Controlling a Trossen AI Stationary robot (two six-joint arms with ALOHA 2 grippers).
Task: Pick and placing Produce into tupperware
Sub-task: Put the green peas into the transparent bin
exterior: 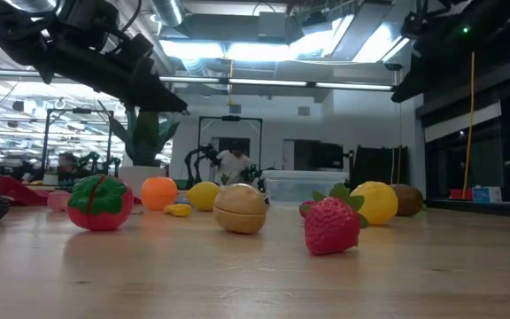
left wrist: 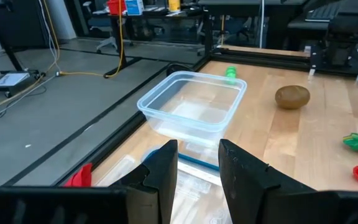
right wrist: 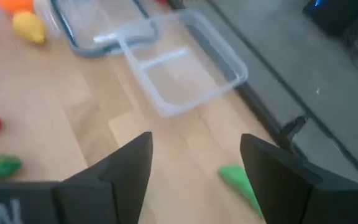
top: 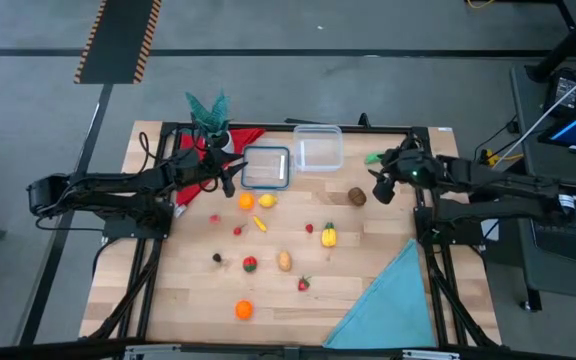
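Note:
The clear tupperware (top: 318, 148) stands empty near the table's far edge and also shows as the tupperware (left wrist: 191, 106) and the tupperware (right wrist: 179, 68). The toy produce lies spread over the table's middle: orange (top: 246, 201), lemon (top: 266, 200), brown kiwi (top: 356, 196), potato (top: 284, 261), tomato (top: 250, 264). A green piece (top: 373, 157) lies right of the tub. My left gripper (top: 230, 175), open, hovers at the blue-rimmed lid's left side; in its wrist view, the left gripper (left wrist: 197, 168). My right gripper (top: 381, 185), partly open, hangs above the table between the green piece (right wrist: 238, 180) and the kiwi; in its wrist view, the right gripper (right wrist: 197, 162).
A flat clear lid with a blue rim (top: 266, 167) lies left of the tub. A potted plant (top: 208, 110) and a red cloth (top: 238, 140) sit at the far left corner. A teal cloth (top: 388, 300) covers the near right corner. A second orange (top: 243, 310) lies near the front edge.

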